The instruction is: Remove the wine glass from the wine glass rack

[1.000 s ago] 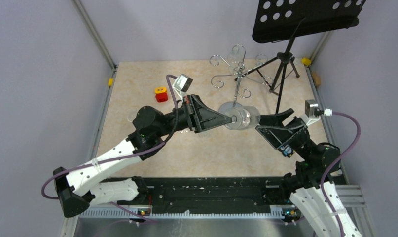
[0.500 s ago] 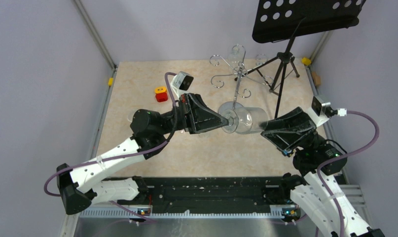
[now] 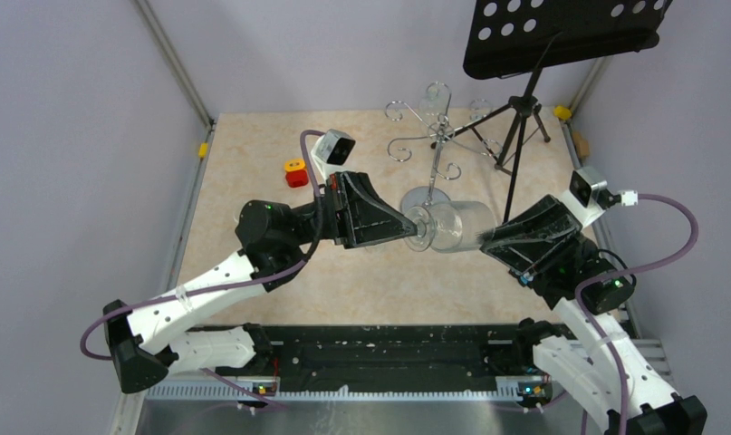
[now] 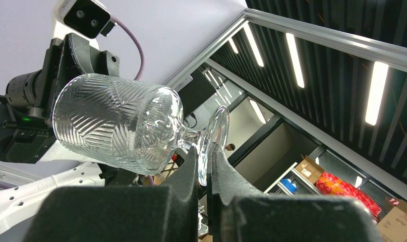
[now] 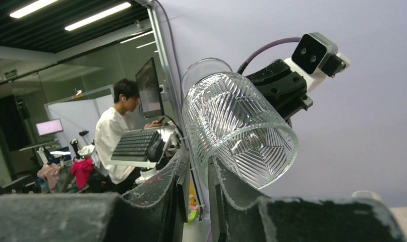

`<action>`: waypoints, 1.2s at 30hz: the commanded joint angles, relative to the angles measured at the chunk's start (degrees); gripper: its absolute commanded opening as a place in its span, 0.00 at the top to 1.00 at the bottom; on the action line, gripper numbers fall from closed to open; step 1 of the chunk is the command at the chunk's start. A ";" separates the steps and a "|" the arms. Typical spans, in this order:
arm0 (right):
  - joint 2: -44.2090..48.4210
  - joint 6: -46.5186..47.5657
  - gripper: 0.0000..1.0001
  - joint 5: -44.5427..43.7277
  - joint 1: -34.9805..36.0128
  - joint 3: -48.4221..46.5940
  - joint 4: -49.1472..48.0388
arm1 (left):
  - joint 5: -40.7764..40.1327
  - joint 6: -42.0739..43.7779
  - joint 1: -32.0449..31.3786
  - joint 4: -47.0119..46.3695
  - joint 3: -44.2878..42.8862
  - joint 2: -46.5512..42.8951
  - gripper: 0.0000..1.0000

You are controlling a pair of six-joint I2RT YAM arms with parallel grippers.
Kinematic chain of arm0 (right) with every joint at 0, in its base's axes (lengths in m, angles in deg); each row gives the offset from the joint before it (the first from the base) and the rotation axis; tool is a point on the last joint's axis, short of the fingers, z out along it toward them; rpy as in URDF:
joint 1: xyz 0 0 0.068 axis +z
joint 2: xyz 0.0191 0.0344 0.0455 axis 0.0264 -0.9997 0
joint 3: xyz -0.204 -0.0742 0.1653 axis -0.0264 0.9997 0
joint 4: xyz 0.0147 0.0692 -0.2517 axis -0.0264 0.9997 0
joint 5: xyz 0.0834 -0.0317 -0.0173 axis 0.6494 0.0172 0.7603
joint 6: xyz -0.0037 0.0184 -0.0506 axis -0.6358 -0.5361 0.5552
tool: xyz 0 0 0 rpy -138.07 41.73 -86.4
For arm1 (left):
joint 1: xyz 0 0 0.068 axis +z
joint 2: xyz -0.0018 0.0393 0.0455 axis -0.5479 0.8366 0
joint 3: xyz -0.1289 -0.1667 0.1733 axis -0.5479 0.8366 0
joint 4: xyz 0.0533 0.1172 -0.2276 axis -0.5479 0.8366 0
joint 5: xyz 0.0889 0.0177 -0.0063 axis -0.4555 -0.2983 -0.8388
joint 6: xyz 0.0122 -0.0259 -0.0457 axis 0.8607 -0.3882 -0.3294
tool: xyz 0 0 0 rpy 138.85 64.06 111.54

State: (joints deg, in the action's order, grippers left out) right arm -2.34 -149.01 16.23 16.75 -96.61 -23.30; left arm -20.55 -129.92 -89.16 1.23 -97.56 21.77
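Note:
The wine glass (image 3: 452, 225), clear cut glass, hangs on its side above the table, in front of and apart from the chrome wine glass rack (image 3: 441, 136). My left gripper (image 3: 418, 228) is shut on the glass's round foot, whose edge sits pinched between the two black fingers (image 4: 191, 166). From the right, my right gripper (image 3: 485, 237) is closing on the bowl's rim. In the right wrist view the wall of the glass (image 5: 236, 126) runs down between the fingers of the right gripper (image 5: 197, 159). The left wrist view shows the glass (image 4: 120, 126) with its bowl pointing at the right arm.
A black music stand (image 3: 561, 36) on a tripod (image 3: 517, 136) stands at the back right, close to the rack. A red and yellow block (image 3: 295, 172) lies at the back left. Purple walls and metal posts enclose the table.
My right gripper came in from the right and narrowed its jaws over the bowl's rim. The left gripper kept its hold on the foot and shifted the glass slightly up.

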 commanded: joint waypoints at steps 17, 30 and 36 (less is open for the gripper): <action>0.77 -1.09 0.76 0.36 0.55 -5.33 -6.67 | -0.06 5.56 0.56 6.43 -4.07 3.66 1.00; 6.90 11.20 1.00 2.54 0.55 -5.41 13.90 | -5.56 16.49 0.68 18.56 -3.76 0.35 0.51; 13.93 37.61 1.00 4.68 0.59 -13.36 57.13 | -26.46 34.94 1.10 40.58 -0.72 -8.82 0.28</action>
State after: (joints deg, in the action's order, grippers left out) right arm 8.15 -131.85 20.34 16.75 -102.25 4.46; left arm -30.61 -110.51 -88.35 23.96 -100.55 18.25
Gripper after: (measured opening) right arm 0.045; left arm 0.695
